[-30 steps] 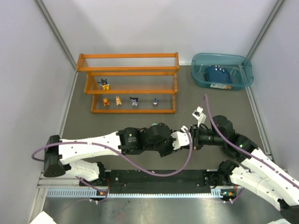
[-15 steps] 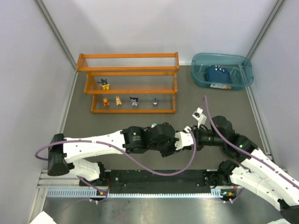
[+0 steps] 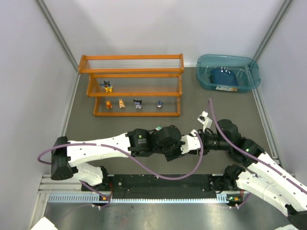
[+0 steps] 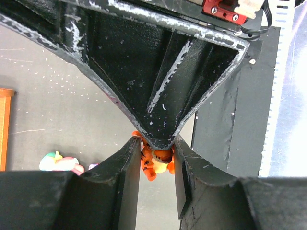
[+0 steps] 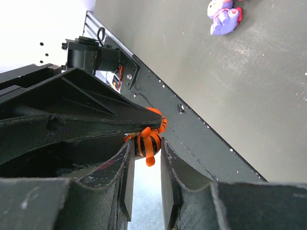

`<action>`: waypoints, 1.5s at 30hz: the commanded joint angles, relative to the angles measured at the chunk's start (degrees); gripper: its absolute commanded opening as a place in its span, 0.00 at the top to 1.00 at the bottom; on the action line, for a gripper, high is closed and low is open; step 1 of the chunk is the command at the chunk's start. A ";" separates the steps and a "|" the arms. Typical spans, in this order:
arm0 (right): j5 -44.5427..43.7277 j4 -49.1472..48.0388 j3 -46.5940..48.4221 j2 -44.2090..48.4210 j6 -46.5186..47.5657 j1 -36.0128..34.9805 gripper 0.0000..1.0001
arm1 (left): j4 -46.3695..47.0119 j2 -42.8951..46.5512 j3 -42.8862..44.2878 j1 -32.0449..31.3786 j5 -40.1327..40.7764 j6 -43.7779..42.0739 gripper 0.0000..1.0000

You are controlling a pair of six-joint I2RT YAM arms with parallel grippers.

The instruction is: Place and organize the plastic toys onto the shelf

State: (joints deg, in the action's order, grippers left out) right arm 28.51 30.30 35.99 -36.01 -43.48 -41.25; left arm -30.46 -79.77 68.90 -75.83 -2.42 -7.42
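An orange striped tiger toy (image 4: 156, 162) hangs above the table between both grippers. My left gripper (image 4: 156, 160) is shut on it from one side. My right gripper (image 5: 145, 146) is shut on the same toy (image 5: 148, 140) from the other. In the top view the two grippers meet tip to tip at the table's middle right, left gripper (image 3: 191, 144) against right gripper (image 3: 201, 140), and the toy is hidden there. The orange shelf (image 3: 132, 72) stands at the back left, with several toys on its lower tiers, among them a black-yellow one (image 3: 108, 86).
A purple bunny (image 5: 221, 18) and a pink-white toy (image 4: 60, 163) lie on the grey table near the grippers. A teal bin (image 3: 249, 79) holding a dark blue object (image 3: 221, 76) sits at the back right. The black base rail (image 3: 163, 181) runs along the near edge.
My left arm has moved only slightly to the right, and its jaws have closed on the orange toy. The right arm has stayed put.
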 commanded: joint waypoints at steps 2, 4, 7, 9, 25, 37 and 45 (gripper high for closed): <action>-0.30 -4.11 1.19 1.20 -0.11 -0.58 0.97 | -1.01 -0.74 1.41 -0.19 -2.60 0.83 1.00; -0.47 -4.20 1.45 1.29 -0.37 -0.49 0.83 | -1.01 -0.48 1.06 -0.19 -2.59 1.35 1.00; -1.00 -4.73 1.98 1.73 -1.07 -0.58 0.57 | -0.13 0.31 -0.26 -0.19 -2.68 2.14 1.00; -1.79 -5.95 2.24 2.34 -1.69 -0.58 0.39 | 1.01 1.19 -1.57 -0.19 -2.59 2.58 1.00; -19.81 -0.69 3.30 12.01 -1.96 -0.23 0.14 | 12.51 23.23 -15.54 14.02 6.11 10.84 1.00; -20.69 1.60 1.54 13.86 -2.48 -0.05 0.13 | 35.19 27.48 -22.15 51.73 -10.14 16.02 1.00; -21.48 2.39 0.49 14.30 -1.26 -0.14 0.13 | 46.35 17.55 -22.93 59.40 -7.00 19.89 1.00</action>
State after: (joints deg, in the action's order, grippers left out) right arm 8.23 32.99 36.82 -22.13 -45.63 -41.23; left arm 4.78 -60.49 46.33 -17.32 -10.13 9.58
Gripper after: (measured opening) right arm 0.864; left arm 0.338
